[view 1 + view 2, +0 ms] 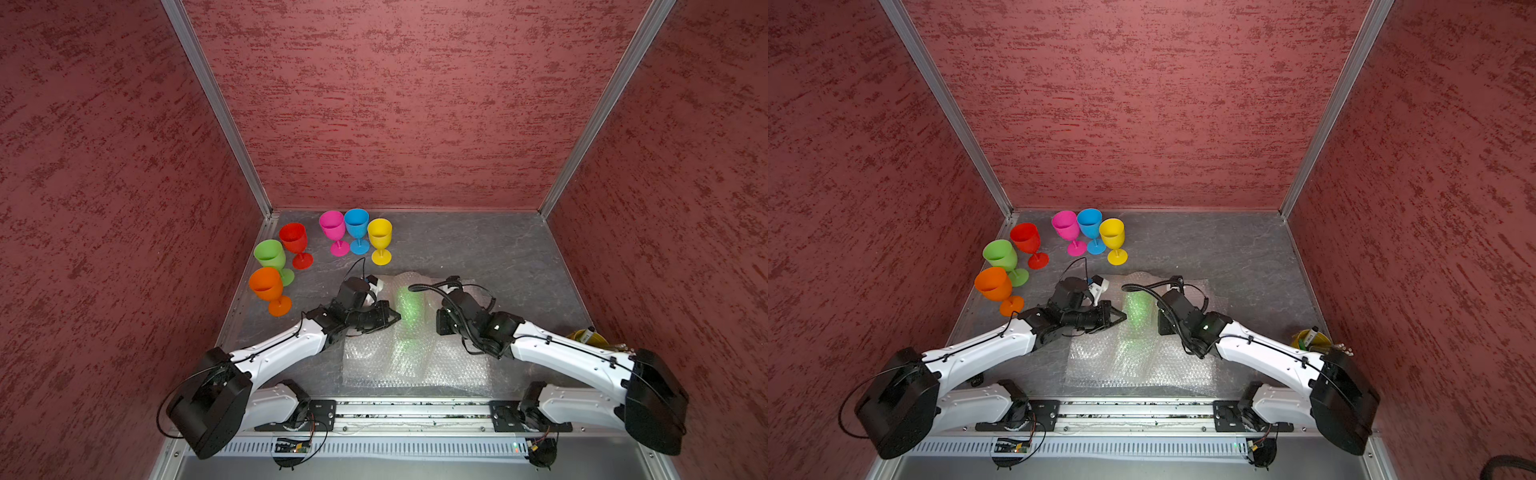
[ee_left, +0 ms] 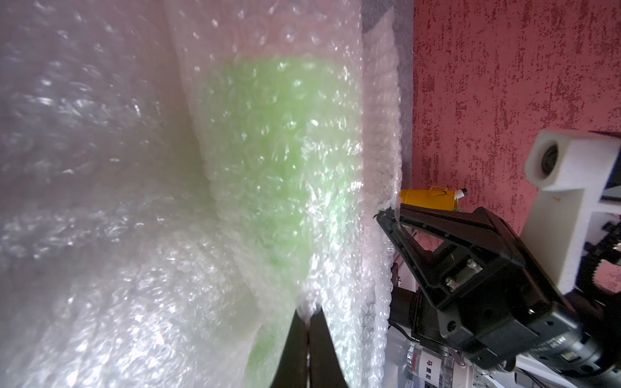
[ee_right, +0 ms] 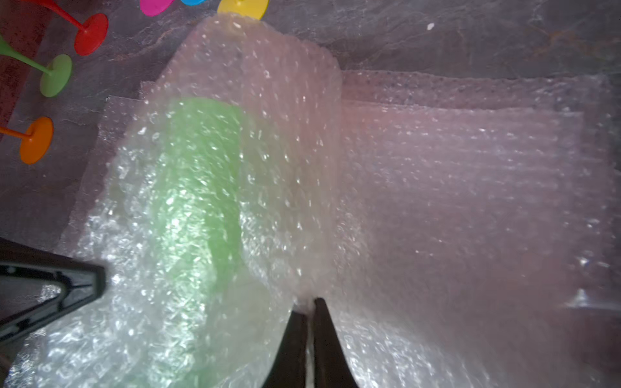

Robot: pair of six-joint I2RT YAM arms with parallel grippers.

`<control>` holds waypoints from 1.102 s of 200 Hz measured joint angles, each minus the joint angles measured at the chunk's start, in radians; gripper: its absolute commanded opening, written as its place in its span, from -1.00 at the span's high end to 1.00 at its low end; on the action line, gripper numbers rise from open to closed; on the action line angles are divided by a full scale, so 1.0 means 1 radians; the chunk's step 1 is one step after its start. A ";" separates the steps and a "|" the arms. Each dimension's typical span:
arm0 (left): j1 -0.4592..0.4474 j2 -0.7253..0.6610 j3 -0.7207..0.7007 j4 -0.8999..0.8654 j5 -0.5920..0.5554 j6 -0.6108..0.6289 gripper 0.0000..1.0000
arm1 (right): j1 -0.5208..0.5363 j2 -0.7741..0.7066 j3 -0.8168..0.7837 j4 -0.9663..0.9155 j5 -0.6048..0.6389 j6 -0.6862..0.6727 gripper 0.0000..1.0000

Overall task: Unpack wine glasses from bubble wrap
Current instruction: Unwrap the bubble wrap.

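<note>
Centre frame, your left gripper [image 2: 307,312] and right gripper [image 3: 311,302] each pinch the bubble wrap [image 1: 399,357] around a light green goblet [image 1: 409,303] on its side — long axis near-to-far, broad end toward the back. Six bare goblets [image 1: 296,239] stand upper left on the grey table [image 1: 478,249], inside red walls [image 1: 395,104].

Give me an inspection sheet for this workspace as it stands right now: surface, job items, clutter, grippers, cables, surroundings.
Surface: grey stone-look tabletop; flat bubble wrap sheets spread at its near middle.
Job's things: six unwrapped wine glasses upright at far left: pink, blue, yellow, red, green, orange. A seventh green goblet lies inside a bubble wrap sleeve.
Clutter: yellow cup at near right, partly hidden by the right arm.
Grippers: left gripper and right gripper both shut on the sleeve, at opposite sides.
Cables: black cable loops above the left wrist; ribbed hose over the right wrist.
Surroundings: red textured walls, metal corner posts.
</note>
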 measured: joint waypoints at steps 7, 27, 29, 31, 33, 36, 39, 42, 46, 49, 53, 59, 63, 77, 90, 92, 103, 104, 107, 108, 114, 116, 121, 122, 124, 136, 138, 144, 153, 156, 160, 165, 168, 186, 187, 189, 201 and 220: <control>0.000 0.000 0.000 -0.003 -0.002 0.004 1.00 | -0.006 -0.009 -0.014 0.005 0.000 0.000 0.78; 0.003 -0.003 -0.001 -0.017 -0.017 0.014 1.00 | -0.027 -0.047 -0.061 0.021 -0.001 0.002 0.62; 0.004 -0.003 -0.002 -0.018 -0.018 0.015 1.00 | -0.030 -0.051 -0.066 0.022 -0.001 0.002 0.58; 0.004 -0.005 -0.002 -0.019 -0.020 0.016 1.00 | -0.033 -0.055 -0.070 0.023 -0.001 -0.001 0.55; 0.005 -0.006 -0.002 -0.022 -0.021 0.017 1.00 | -0.036 -0.060 -0.075 0.024 -0.001 0.003 0.52; 0.005 -0.008 -0.003 -0.023 -0.024 0.018 1.00 | -0.041 -0.066 -0.081 0.027 -0.002 0.002 0.49; 0.006 -0.011 -0.004 -0.027 -0.027 0.019 1.00 | -0.046 -0.072 -0.087 0.028 -0.002 0.000 0.47; 0.006 -0.013 -0.005 -0.029 -0.029 0.019 1.00 | -0.051 -0.078 -0.093 0.031 -0.003 0.003 0.45; 0.007 -0.016 -0.007 -0.031 -0.032 0.021 1.00 | -0.058 -0.086 -0.102 0.034 -0.003 0.001 0.42; 0.008 -0.019 -0.008 -0.033 -0.035 0.022 1.00 | -0.064 -0.093 -0.109 0.037 -0.005 0.000 0.39; 0.008 -0.021 -0.009 -0.034 -0.037 0.022 1.00 | -0.071 -0.100 -0.116 0.040 -0.005 0.001 0.35; 0.009 -0.023 -0.010 -0.034 -0.040 0.022 1.00 | -0.080 -0.109 -0.126 0.042 -0.007 -0.001 0.29; 0.009 -0.024 -0.011 -0.034 -0.042 0.022 1.00 | -0.086 -0.116 -0.134 0.046 -0.010 -0.002 0.27; 0.010 -0.027 -0.018 -0.033 -0.045 0.021 1.00 | -0.108 -0.134 -0.150 0.051 -0.020 -0.003 0.21; 0.010 -0.027 -0.027 -0.032 -0.046 0.017 1.00 | -0.130 -0.150 -0.159 0.060 -0.040 -0.005 0.18; 0.010 -0.027 -0.028 -0.032 -0.046 0.016 1.00 | -0.134 -0.153 -0.161 0.061 -0.045 -0.005 0.18; 0.010 -0.027 -0.034 -0.032 -0.048 0.013 1.00 | -0.154 -0.172 -0.169 0.075 -0.077 -0.006 0.19; 0.010 -0.027 -0.034 -0.032 -0.048 0.013 1.00 | -0.156 -0.173 -0.170 0.076 -0.078 -0.005 0.19; 0.010 -0.028 -0.035 -0.032 -0.049 0.012 1.00 | -0.163 -0.181 -0.173 0.081 -0.092 -0.006 0.21; 0.010 -0.028 -0.035 -0.032 -0.049 0.011 1.00 | -0.164 -0.182 -0.174 0.082 -0.094 -0.006 0.21; 0.010 -0.029 -0.037 -0.032 -0.050 0.010 1.00 | -0.177 -0.196 -0.181 0.092 -0.117 -0.007 0.26; 0.010 -0.029 -0.037 -0.032 -0.051 0.010 1.00 | -0.181 -0.201 -0.183 0.096 -0.124 -0.005 0.27; 0.010 -0.033 -0.038 -0.033 -0.053 0.007 1.00 | -0.191 -0.212 -0.189 0.102 -0.142 -0.007 0.32; 0.010 -0.033 -0.038 -0.033 -0.053 0.006 1.00 | -0.193 -0.215 -0.190 0.104 -0.144 -0.006 0.33; 0.010 -0.035 -0.038 -0.033 -0.053 0.006 1.00 | -0.196 -0.219 -0.192 0.106 -0.150 -0.005 0.35; 0.010 -0.048 -0.040 -0.033 -0.057 0.005 1.00 | -0.221 -0.242 -0.201 0.118 -0.188 -0.006 0.50; 0.010 -0.050 -0.040 -0.033 -0.057 0.005 1.00 | -0.225 -0.245 -0.203 0.119 -0.193 -0.004 0.53; 0.010 -0.057 -0.042 -0.031 -0.060 0.004 1.00 | -0.238 -0.253 -0.208 0.126 -0.214 -0.004 0.57; 0.010 -0.064 -0.048 -0.027 -0.063 0.000 1.00 | -0.256 -0.269 -0.220 0.138 -0.244 0.002 0.57; 0.010 -0.065 -0.050 -0.024 -0.064 -0.003 1.00 | -0.262 -0.275 -0.225 0.144 -0.252 0.003 0.55; 0.010 -0.066 -0.054 -0.021 -0.065 -0.005 1.00 | -0.270 -0.283 -0.233 0.151 -0.269 0.008 0.50; 0.010 -0.066 -0.057 -0.019 -0.066 -0.008 1.00 | -0.282 -0.295 -0.245 0.161 -0.286 0.012 0.39; 0.010 -0.065 -0.060 -0.019 -0.068 -0.010 1.00 | -0.288 -0.301 -0.251 0.165 -0.297 0.015 0.32; 0.010 -0.065 -0.070 -0.014 -0.070 -0.014 1.00 | -0.331 -0.327 -0.291 0.191 -0.371 0.032 -0.08; 0.010 -0.065 -0.070 -0.014 -0.071 -0.014 1.00 | -0.333 -0.328 -0.294 0.193 -0.374 0.039 -0.09; 0.010 -0.065 -0.071 -0.013 -0.071 -0.014 1.00 | -0.336 -0.329 -0.296 0.196 -0.381 0.043 -0.11; 0.010 -0.065 -0.071 -0.009 -0.072 -0.016 1.00 | -0.356 -0.330 -0.317 0.216 -0.424 0.050 -0.21; 0.010 -0.065 -0.071 -0.003 -0.072 -0.017 1.00 | -0.373 -0.317 -0.345 0.249 -0.486 0.064 -0.31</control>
